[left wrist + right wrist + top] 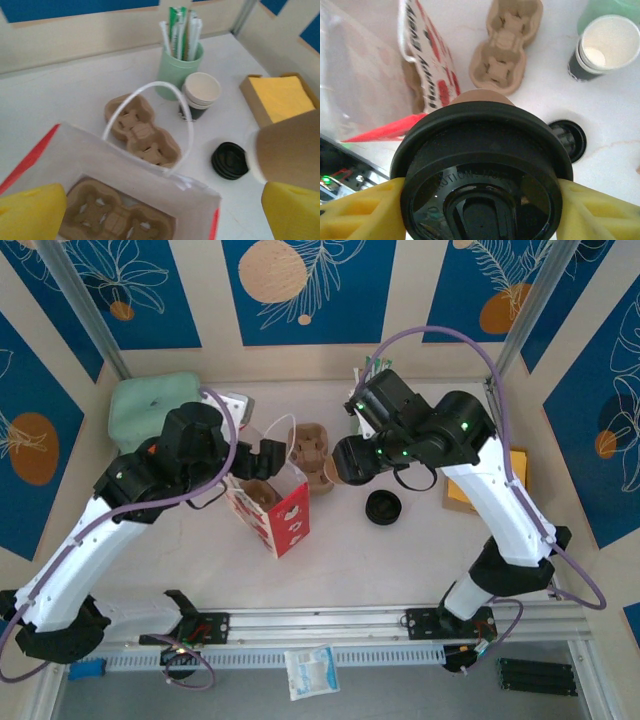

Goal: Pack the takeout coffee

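The takeout coffee (482,165), a tan cup under a black lid, sits between the yellow fingers of my right gripper (482,210), which is shut on it just below the lid. In the top view it hangs (335,472) just right of the red-and-white paper bag (272,508). Its tan side (292,150) shows at the right edge of the left wrist view. My left gripper (160,215) is open above the bag's open mouth (150,185), holding nothing. A cardboard cup carrier (120,217) lies inside the bag.
A second cup carrier (315,452) and a loose black lid (383,508) lie on the table by the bag. Behind them stand a mint-green cup of sticks (180,67) and stacked black-sided paper cups (200,95). A box of yellow napkins (280,97) sits at the right.
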Controlling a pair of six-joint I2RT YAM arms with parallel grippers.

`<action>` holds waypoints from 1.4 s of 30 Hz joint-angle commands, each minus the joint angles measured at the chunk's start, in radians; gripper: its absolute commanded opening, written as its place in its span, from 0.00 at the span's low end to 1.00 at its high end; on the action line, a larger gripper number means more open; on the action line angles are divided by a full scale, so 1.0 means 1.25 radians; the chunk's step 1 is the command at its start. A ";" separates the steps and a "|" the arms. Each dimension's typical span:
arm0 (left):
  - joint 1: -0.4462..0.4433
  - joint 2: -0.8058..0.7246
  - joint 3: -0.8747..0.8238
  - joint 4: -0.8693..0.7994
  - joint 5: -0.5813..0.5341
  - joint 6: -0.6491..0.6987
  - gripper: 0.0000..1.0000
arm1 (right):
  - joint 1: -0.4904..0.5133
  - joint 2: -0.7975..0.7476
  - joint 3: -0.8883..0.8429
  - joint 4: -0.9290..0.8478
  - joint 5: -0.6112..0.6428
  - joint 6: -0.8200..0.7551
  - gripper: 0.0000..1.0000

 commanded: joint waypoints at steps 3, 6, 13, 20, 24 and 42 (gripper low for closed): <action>0.093 -0.056 -0.045 -0.022 0.013 -0.027 0.99 | 0.048 0.066 0.160 -0.074 0.003 0.018 0.63; 0.157 -0.086 -0.066 -0.018 0.032 -0.033 0.99 | 0.068 0.102 0.230 -0.070 -0.020 0.019 0.63; 0.256 -0.121 -0.091 -0.029 0.051 -0.026 0.99 | 0.095 0.138 0.249 0.023 -0.081 0.029 0.62; 0.336 -0.144 -0.162 -0.003 0.129 -0.042 0.99 | 0.107 0.196 0.249 0.088 -0.116 0.041 0.62; 0.360 -0.154 -0.193 0.014 0.159 -0.047 0.99 | 0.109 0.238 0.261 0.092 -0.116 0.044 0.61; 0.378 -0.187 -0.261 0.030 0.236 -0.028 0.79 | 0.110 0.370 0.305 0.070 -0.066 0.027 0.61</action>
